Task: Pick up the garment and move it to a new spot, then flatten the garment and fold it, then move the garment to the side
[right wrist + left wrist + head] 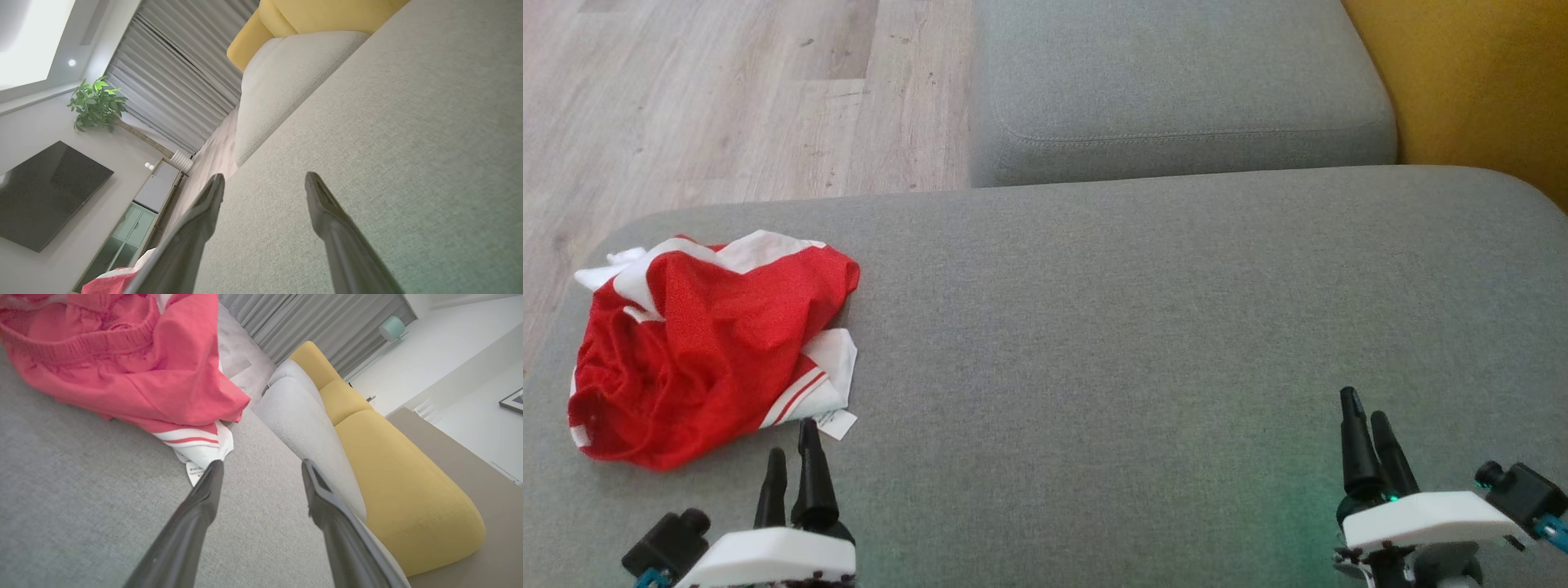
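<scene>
Head view: left hand (792, 437) and right hand (1362, 403) gape empty, left just beside the garment (703, 351).

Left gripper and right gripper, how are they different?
The left gripper points at the crumpled red garment, close beside it; the right gripper points at bare grey cushion, far from it. The left gripper's camera sees the garment big; the right gripper's, a small corner. Both are open, empty.

I get soft, even light on the grey sofa cushion (1143, 327), and shadows are faint. A green glow (1307, 498) tints the fabric beside the right gripper (1363, 404). My wrist views bend at the edges, the near fingers (196, 514) blur, and a ceiling spotlight (72, 62) glares.
</scene>
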